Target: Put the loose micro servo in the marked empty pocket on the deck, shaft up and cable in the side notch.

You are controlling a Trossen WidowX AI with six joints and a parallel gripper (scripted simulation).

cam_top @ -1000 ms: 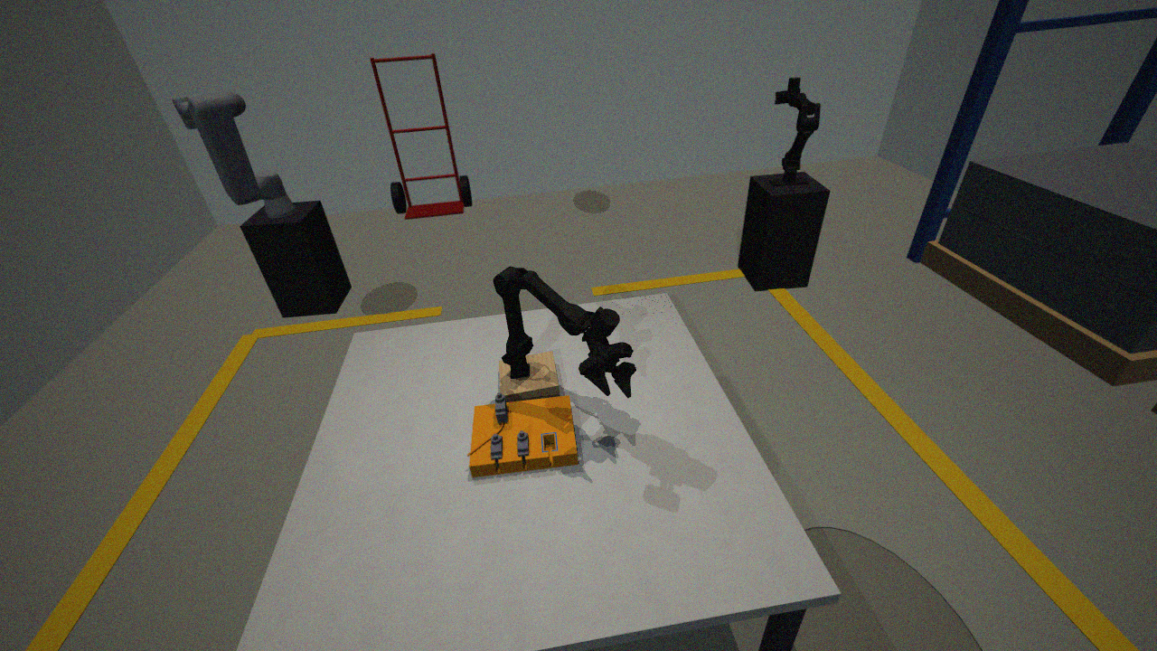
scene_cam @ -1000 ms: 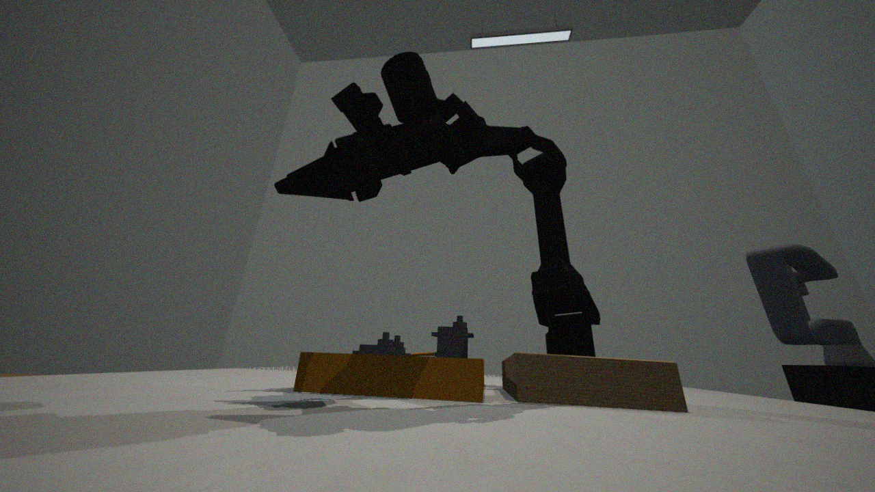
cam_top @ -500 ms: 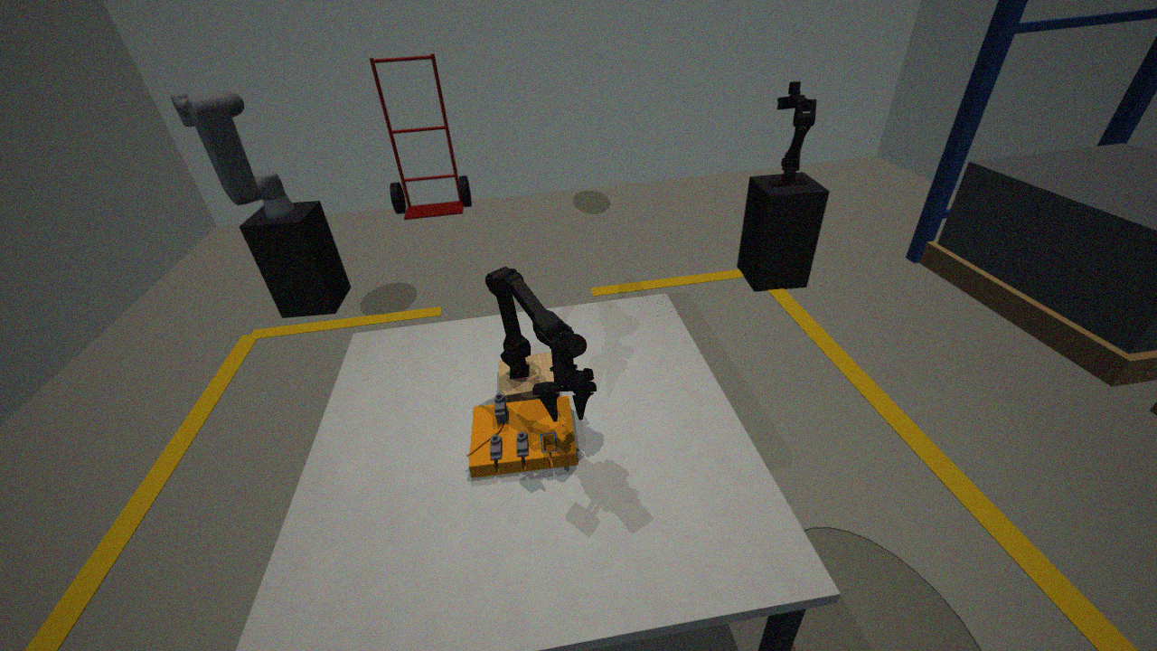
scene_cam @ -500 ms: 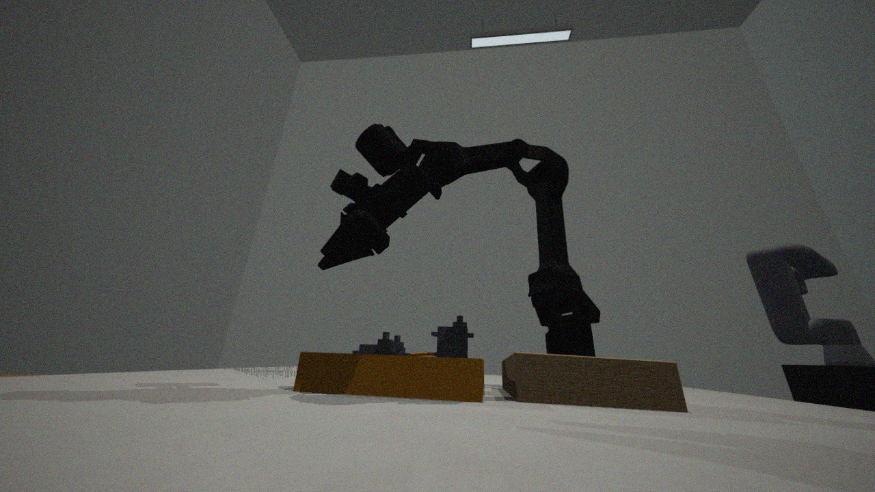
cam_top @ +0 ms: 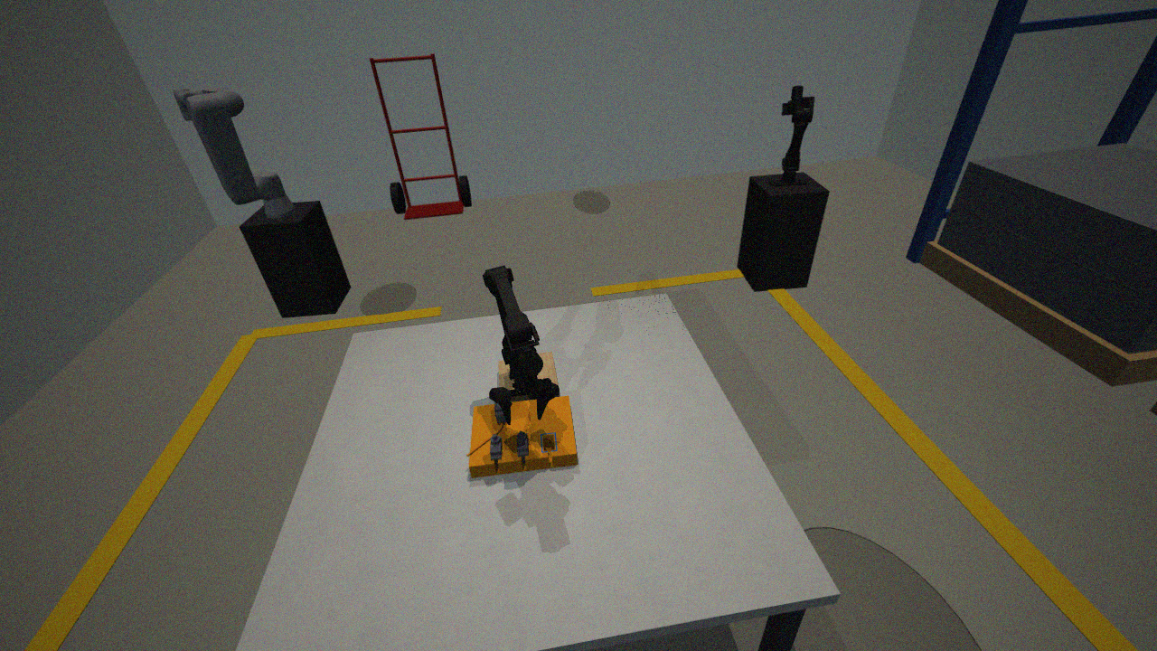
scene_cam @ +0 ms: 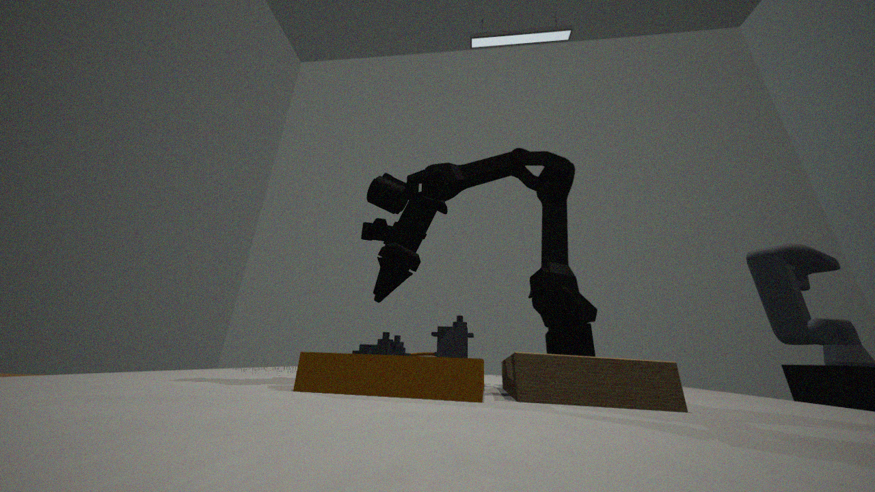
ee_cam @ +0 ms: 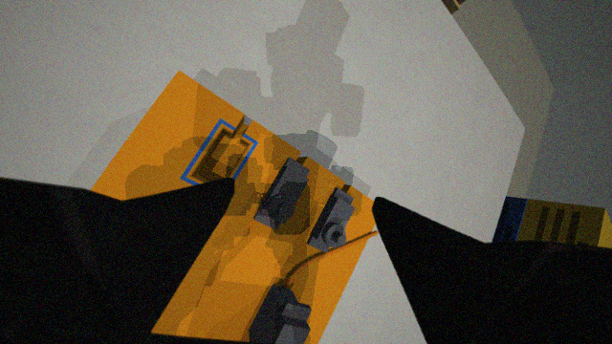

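The hand [ee_cam: 303,201] is held wide apart over the orange deck [ee_cam: 163,139], with nothing between its two dark fingers; it is released and clear of every part. In the exterior view the hand [scene_cam: 384,292] is seen hanging well above the deck [scene_cam: 391,374], tilted down and toward the deck's far end from the arm's wooden base block [scene_cam: 596,380].

The loose micro servo [ee_cam: 282,317] is found at the near edge of the wrist view, below the gap between the fingers, resting on the deck surface. A thin cable [ee_cam: 330,248] is seen running from it toward the right-hand finger. Its exact posture is hard to judge, as it is partly cut off by the frame's edge.

The marked empty pocket [ee_cam: 219,153], outlined in blue, lies beyond the left-hand fingertip. Two seated servos [ee_cam: 282,193] are set beside it, in a row ahead of the gap. The deck rests on the white tabletop [ee_cam: 430,119].
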